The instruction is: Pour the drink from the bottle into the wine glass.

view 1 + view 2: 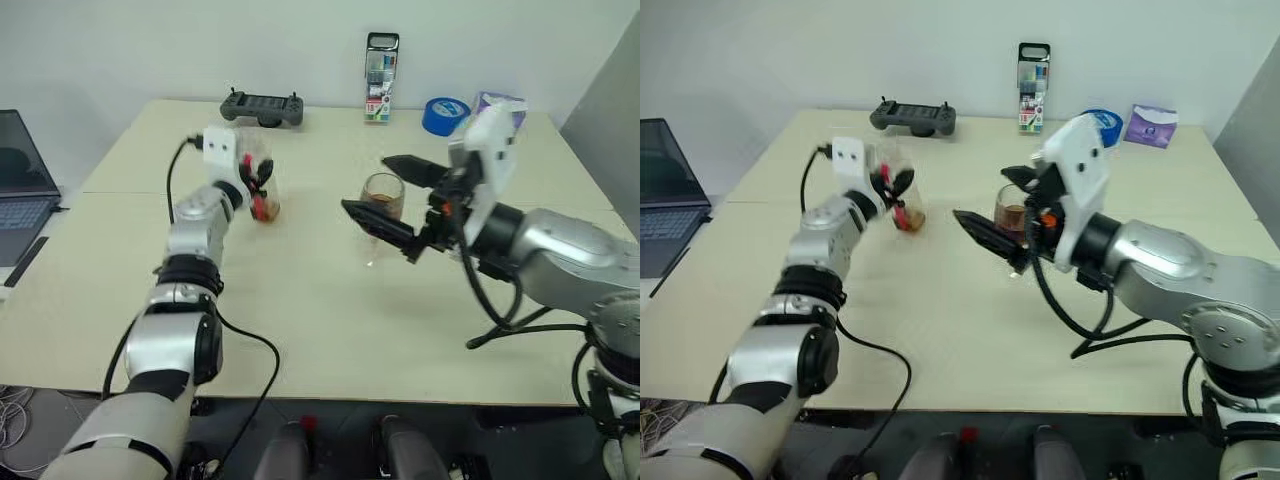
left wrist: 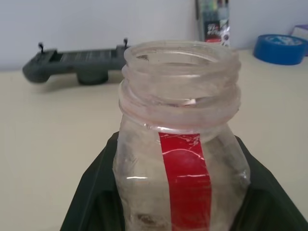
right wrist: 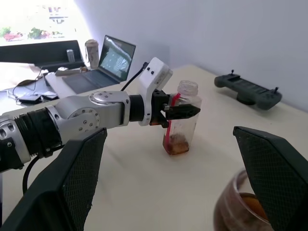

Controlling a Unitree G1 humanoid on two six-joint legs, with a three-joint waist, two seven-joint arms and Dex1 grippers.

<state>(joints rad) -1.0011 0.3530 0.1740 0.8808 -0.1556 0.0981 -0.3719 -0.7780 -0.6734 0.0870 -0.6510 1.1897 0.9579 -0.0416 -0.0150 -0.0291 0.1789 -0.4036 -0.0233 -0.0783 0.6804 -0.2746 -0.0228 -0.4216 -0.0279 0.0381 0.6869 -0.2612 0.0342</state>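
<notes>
Head views, nearest first:
- Right end effector [image 1: 398,205]: fingers wide apart, one on each side of the wine glass [image 1: 381,200] without gripping it. You hold nothing here.
- Wine glass: upright on the counter [image 1: 320,320], mid-right, with the dark reddish-brown drink [image 1: 383,201] in the bowl.
- Left end effector [image 1: 258,175]: clamped on the bottle [image 1: 261,180], which stands roughly upright over the counter's left-centre, well apart from the glass. Whether its base touches the counter you cannot tell.

Left wrist view:
- Bottle neck [image 2: 180,79]: uncapped, mouth open, red label strip facing you, black fingers on both flanks. Walls look nearly clear.

Right wrist view:
- Bottle again: only a small brown residue at the base.
- Glass rim between your two open fingers, liquid visible inside.

Status, judged: the pour looks essentially done, since the liquid sits in the glass and the bottle is almost drained. What seems left is setting the bottle down, letting go, and drawing the right end effector clear without tipping the stem.
</notes>
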